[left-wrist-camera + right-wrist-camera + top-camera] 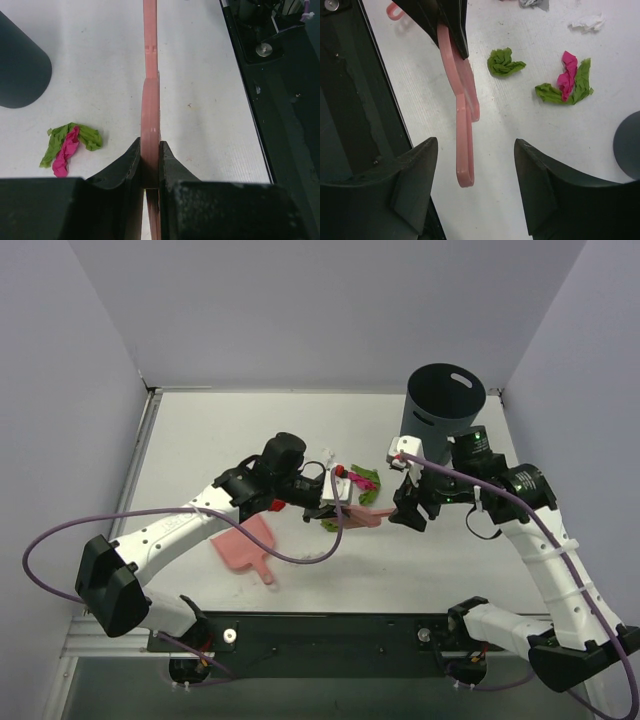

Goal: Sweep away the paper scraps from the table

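Note:
My left gripper (325, 508) (150, 146) is shut on the pink brush (362, 518) (150, 95), which it holds edge-on above the white table (200, 440). The brush's looped handle end (465, 150) points at my right gripper (410, 512) (475, 146), which is open and empty, its jaws either side of that end without touching. Paper scraps lie just beyond the brush: a green and magenta bundle (366, 480) (70, 145) (567, 82), a green one (504, 61), a red one (340, 472), a white one (587, 21) and a grey one (532, 3).
A dark round bin (443, 405) (20, 65) stands at the back right, right behind my right arm. The pink dustpan (245, 543) lies flat on the table under my left arm. The black base rail (330, 635) runs along the near edge.

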`<state>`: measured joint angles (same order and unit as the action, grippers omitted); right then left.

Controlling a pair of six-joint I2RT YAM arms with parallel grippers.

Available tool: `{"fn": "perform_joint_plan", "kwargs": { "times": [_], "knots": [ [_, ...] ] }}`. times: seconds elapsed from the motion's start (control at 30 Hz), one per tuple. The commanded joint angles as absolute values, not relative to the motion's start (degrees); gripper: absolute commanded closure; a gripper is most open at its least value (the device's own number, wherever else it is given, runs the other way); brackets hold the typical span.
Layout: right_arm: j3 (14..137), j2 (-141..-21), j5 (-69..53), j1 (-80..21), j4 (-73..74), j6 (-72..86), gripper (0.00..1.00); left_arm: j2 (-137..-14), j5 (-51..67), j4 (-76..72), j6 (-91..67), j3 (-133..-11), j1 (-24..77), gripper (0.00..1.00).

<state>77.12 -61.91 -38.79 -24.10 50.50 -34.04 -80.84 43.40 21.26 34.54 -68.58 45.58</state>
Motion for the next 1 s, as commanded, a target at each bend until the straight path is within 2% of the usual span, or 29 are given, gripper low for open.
{"fn": "perform_joint_plan", "kwargs": {
  "times": [0.0, 0.17, 0.53, 0.63, 0.73, 0.77, 0.83, 0.97],
  "knots": [
    [77.4, -62.8, -43.8, -25.0, 49.3, -35.1, 0.45, -80.5, 45.9, 18.8, 32.3, -71.1, 45.6, 1.00],
    [77.5, -63.8, -44.3, -25.7, 50.4, -35.2, 0.56, -80.2, 45.9, 18.8, 32.1, -70.9, 45.5, 1.00],
    [77.1, -65.8, -41.7, -27.3, 51.7, -37.4, 0.61, -80.3, 46.8, 18.0, 31.0, -71.1, 44.7, 1.00],
    [77.6, -66.5, -41.5, -27.5, 51.9, -37.5, 0.70, -80.2, 46.8, 17.9, 30.8, -70.8, 44.6, 1.00],
    [78.0, -67.0, -41.0, -27.7, 52.5, -38.1, 0.85, -80.3, 46.8, 17.7, 30.6, -70.8, 44.4, 1.00],
    [77.9, -66.8, -40.9, -27.6, 52.5, -38.3, 0.93, -80.2, 46.8, 17.6, 30.6, -70.7, 44.3, 1.00],
    [77.9, -66.8, -40.8, -27.7, 52.4, -38.5, 0.99, -80.5, 46.8, 17.6, 30.6, -70.8, 44.2, 1.00],
    [78.8, -67.1, -40.7, -27.6, 52.5, -37.0, 1.00, -81.0, 42.6, 16.4, 27.2, -70.9, 44.3, 0.98]
  ]
}}
